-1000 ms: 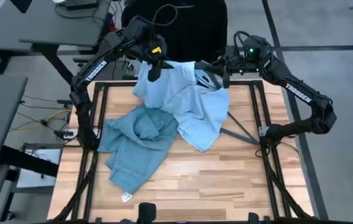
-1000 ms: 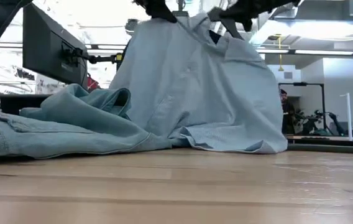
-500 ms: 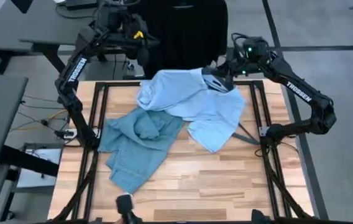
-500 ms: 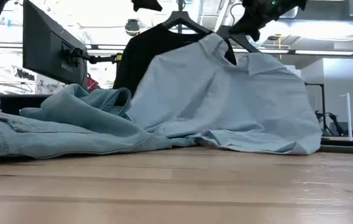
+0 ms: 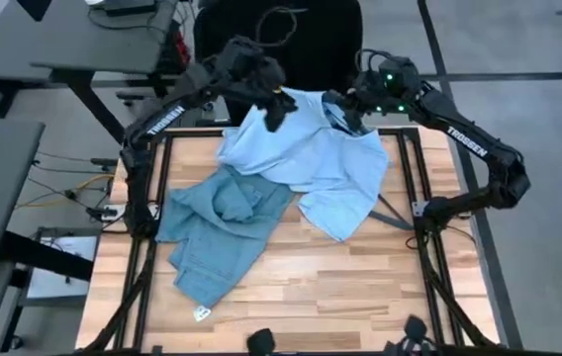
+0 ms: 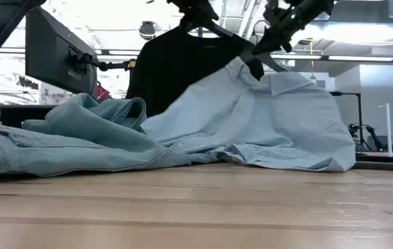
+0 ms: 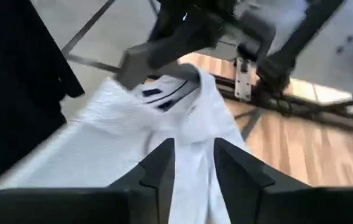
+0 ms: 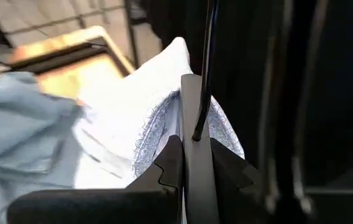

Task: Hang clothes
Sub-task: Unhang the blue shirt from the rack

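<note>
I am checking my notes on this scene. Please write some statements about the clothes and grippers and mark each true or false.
1. The jeans lie on the table. True.
2. The black t-shirt lies on the table. False: it hangs behind the table.
3. The right gripper grips a hanger. True.
4. The pale shirt lies under the jeans. False: it partly covers them.
5. The left gripper is over the jeans. False: over the shirt.

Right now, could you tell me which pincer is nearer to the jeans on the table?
Left. The left pincer hangs over the pale shirt just beyond the jeans. The right pincer grips a hanger at the shirt's collar, farther away.
</note>
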`<action>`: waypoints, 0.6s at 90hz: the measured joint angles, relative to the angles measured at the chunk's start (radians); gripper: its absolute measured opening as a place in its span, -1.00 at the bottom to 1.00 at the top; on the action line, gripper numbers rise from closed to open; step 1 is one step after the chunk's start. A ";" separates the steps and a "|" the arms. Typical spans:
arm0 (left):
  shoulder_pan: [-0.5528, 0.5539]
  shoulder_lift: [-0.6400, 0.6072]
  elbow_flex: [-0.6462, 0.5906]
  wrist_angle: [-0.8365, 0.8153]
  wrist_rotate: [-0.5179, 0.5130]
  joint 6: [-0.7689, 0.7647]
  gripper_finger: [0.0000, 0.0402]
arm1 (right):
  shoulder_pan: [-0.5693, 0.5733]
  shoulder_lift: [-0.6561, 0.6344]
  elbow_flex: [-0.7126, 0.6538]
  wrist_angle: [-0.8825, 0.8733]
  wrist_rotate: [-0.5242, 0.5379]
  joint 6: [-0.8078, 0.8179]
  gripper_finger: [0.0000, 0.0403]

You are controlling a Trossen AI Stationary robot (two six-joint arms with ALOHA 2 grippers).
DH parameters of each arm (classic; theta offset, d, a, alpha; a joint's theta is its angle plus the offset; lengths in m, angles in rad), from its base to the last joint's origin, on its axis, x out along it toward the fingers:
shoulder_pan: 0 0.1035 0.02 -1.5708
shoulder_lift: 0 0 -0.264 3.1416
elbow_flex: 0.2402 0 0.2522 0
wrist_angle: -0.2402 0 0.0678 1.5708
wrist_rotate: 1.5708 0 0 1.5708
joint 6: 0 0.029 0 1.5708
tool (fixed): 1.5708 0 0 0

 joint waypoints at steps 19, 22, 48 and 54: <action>-0.046 0.097 0.000 0.097 -0.225 -0.144 -0.50 | 0.038 0.032 0.000 0.092 0.084 -0.001 -0.85; -0.048 0.114 0.000 0.113 -0.227 -0.163 -0.50 | 0.038 0.032 0.000 0.096 0.084 -0.004 -0.85; -0.054 0.210 -0.001 0.234 -0.251 -0.257 -0.50 | 0.025 0.025 0.000 0.086 0.089 -0.035 -0.85; -0.053 0.215 -0.002 0.238 -0.253 -0.260 -0.50 | 0.021 0.025 0.000 0.071 0.089 -0.040 -0.85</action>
